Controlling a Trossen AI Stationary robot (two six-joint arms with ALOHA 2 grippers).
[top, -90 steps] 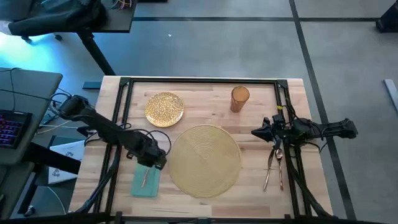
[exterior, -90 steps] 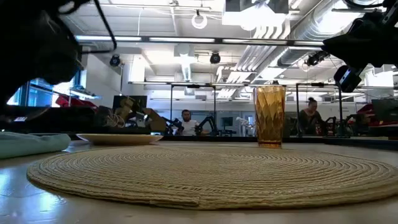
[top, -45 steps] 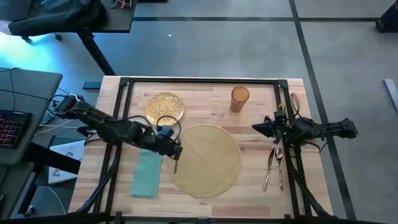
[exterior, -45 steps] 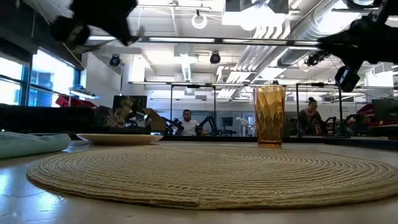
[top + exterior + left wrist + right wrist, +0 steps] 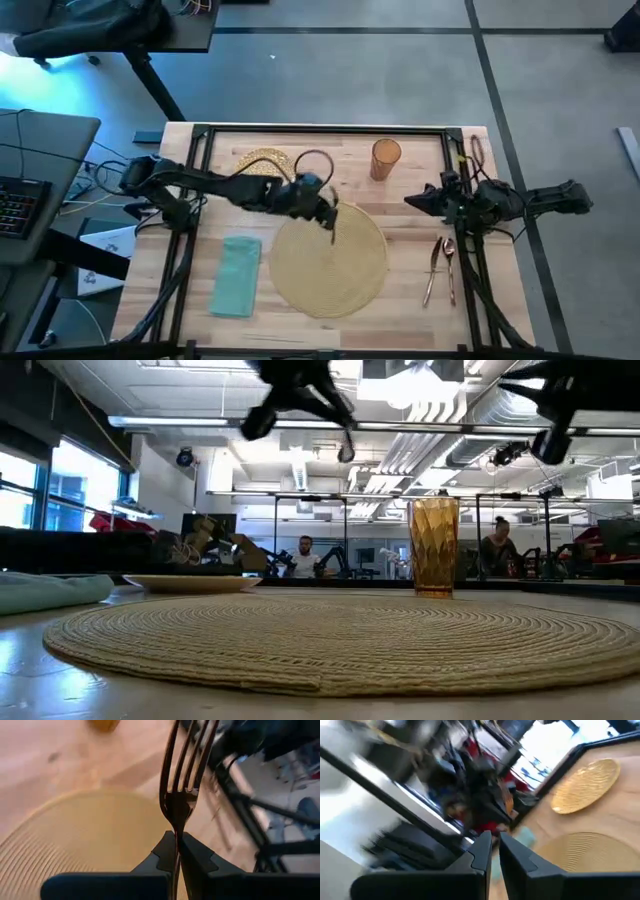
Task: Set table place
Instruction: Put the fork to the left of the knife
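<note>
My left gripper hangs over the far middle part of the round tan woven placemat, shut on the copper-coloured fork. The teal napkin lies flat left of the placemat. The gold speckled plate sits at the far left, partly under my left arm. The amber tumbler stands upright at the far side. A knife and a spoon lie right of the placemat. My right gripper hovers shut beyond their far ends, holding nothing. My left gripper pinches the fork's handle just behind the neck between its two fingers. The fork runs along the fingers, its tines pointing out past their tips. It is lifted clear, above the placemat.
The black metal rail frame runs round the light-wood table top. A grey desk with a keyboard stands off the table's left edge. Bare wood shows between the placemat and the tumbler.
My left gripper has lifted the fork off the napkin and carried it toward the table's right and far side, from above the napkin to above the placemat's far middle part. The napkin stays where it was, now bare. My right gripper has risen a little.
</note>
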